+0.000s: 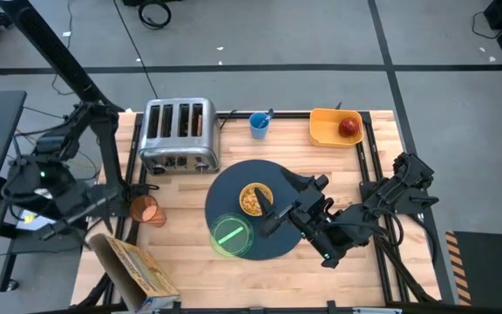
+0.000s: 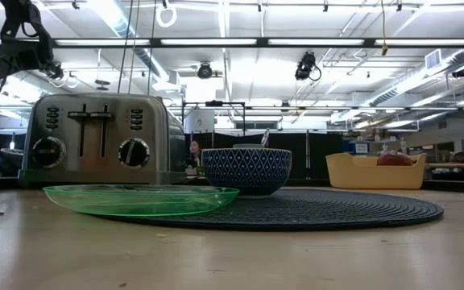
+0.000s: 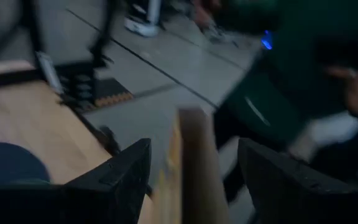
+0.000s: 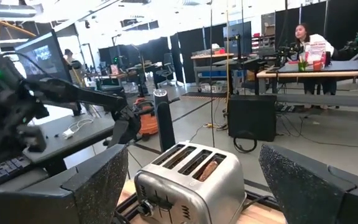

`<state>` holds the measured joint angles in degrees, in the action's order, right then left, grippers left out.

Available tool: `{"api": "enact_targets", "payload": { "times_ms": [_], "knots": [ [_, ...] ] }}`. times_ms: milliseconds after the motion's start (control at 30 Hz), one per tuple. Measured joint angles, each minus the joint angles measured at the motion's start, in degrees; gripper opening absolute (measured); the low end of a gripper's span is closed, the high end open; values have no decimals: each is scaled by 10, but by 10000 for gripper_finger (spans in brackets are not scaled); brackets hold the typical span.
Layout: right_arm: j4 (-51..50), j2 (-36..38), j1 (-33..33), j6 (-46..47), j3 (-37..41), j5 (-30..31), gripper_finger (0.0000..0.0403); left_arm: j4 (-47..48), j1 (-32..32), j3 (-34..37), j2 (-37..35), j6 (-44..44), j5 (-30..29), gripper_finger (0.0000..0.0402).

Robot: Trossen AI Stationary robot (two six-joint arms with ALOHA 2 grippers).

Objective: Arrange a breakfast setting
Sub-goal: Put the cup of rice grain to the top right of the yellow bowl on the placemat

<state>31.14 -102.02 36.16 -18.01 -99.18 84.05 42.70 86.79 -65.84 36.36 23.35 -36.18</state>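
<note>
On the wooden counter (image 1: 181,235) the round dark mat (image 1: 277,179) carries the cereal bowl (image 1: 254,199) near its middle and the green plate (image 1: 232,235) at its near edge, while the apple (image 1: 349,126) sits in the yellow bin (image 1: 324,131) and the orange tumbler (image 1: 145,208) stands left of the mat, in front of the toaster (image 1: 178,135). The right claw (image 1: 273,214) hovers over the mat just beside the bowl, its 2 fingers (image 4: 98,180) spread apart. The left claw (image 3: 194,168) is off the counter's left side, fingers apart and empty.

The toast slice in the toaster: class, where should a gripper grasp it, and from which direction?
Grip the toast slice's exposed top edge, coming straight down from above. It stands on edge in a slot of the toaster, so only that edge is reachable; fingers should probably straddle its thin faces.
</note>
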Motion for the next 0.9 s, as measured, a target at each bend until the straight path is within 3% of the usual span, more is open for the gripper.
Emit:
{"api": "enact_targets", "payload": {
  "times_ms": [200, 367, 467, 700, 900],
  "knots": [
    [-56, 0, -34, 4, 0, -84, 366, 0, -52, -39, 25, 4, -88, 237],
    [-111, 2, -70, 5, 0, -164, 366, 32, -159, -67, 55, 66, -159, 231],
    [-172, 11, -100, 29, 0, -242, 366, 59, -246, -71, 69, 93, -162, 231],
    [-380, 36, -190, 136, 0, -486, 366, 94, -453, -69, 139, 127, -135, 230],
    [-513, 53, -216, 139, 0, -621, 361, 100, -597, -69, 220, 190, -83, 230]
  ]
}}
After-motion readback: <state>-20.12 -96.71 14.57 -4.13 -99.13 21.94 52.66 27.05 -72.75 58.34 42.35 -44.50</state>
